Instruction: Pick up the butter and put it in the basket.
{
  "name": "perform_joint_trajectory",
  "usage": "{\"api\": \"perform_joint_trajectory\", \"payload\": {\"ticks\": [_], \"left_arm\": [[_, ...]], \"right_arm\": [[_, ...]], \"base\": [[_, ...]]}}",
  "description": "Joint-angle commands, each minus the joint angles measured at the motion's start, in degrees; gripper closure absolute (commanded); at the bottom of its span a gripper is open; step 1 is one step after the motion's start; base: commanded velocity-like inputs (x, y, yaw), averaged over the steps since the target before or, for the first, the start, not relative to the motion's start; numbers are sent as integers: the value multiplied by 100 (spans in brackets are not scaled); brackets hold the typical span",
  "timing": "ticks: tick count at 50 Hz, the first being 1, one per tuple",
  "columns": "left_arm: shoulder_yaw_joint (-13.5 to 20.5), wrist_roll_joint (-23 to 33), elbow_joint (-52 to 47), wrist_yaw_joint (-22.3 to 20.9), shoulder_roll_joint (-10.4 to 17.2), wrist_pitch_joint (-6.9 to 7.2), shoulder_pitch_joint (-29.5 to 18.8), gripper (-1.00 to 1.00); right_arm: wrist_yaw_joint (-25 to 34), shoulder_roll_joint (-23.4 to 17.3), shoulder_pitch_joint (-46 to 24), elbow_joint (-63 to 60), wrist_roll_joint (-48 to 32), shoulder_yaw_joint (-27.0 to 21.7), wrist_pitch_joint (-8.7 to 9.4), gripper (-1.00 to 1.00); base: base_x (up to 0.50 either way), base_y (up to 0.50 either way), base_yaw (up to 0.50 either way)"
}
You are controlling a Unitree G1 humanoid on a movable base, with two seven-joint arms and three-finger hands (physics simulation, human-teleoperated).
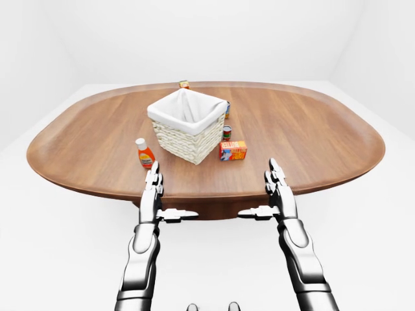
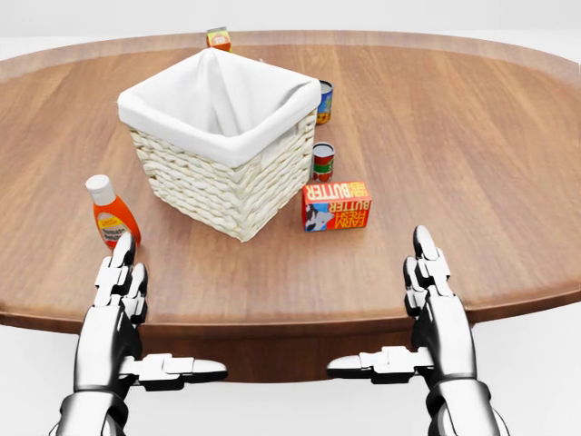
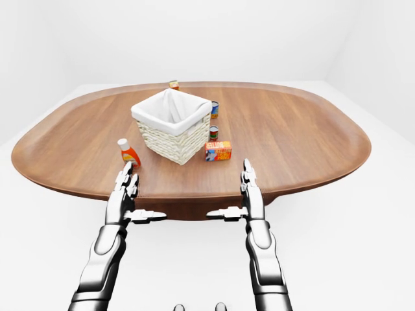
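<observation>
On oval wooden table (image 2: 472,163): orange-and-blue butter box (image 2: 336,205), just right of white-lined wicker basket (image 2: 221,141). Left hand (image 2: 116,313), right hand (image 2: 438,313): spread, empty, at near edge. Step: approach. Next: right-hand reach to box, grasp.

Head view: close, angled down over the near edge of the table (image 2: 472,163), cropping its left and right rims. Left-eye and right-eye views: set farther back and higher, facing the same way, taking in the whole oval table, white floor and walls; both share nearly identical content, slightly offset sideways.
</observation>
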Motion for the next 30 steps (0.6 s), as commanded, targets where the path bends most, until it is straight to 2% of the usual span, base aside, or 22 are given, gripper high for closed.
{"api": "perform_joint_trajectory", "payload": {"ticks": [1, 14, 17, 22, 23, 24, 27, 30], "left_arm": [[16, 4, 20, -2, 31, 20, -15, -100], [45, 13, 108, 46, 42, 49, -78, -100], [49, 6, 84, 50, 43, 69, -72, -100], [85, -36, -55, 32, 64, 194, -55, -100], [96, -43, -95, 31, 68, 218, -47, -100], [130, -45, -124, 60, 82, 256, -76, -100], [200, -68, 47, 123, 117, 306, -265, -100], [207, -92, 55, 128, 139, 418, -349, -100]], "right_arm": [[11, 19, 10, 8, -8, 8, -23, -100], [10, 23, 7, 51, -73, 32, -41, -100], [1, 21, -9, 64, -76, 23, -32, -100], [-25, -13, -14, -80, -71, -40, 109, -100], [-25, -26, -34, -108, -60, -62, 168, -100], [16, -61, -35, -253, -5, -110, 328, -100], [73, -83, 30, -534, 16, -146, 547, -100], [81, -96, 4, -710, -49, -150, 547, -100]], "base": [[0, 50, 0], [1, 50, 0], [1, 24, 0], [0, 0, 0], [0, 0, 0], [0, 0, 0], [0, 0, 0], [0, 0, 0]]}}
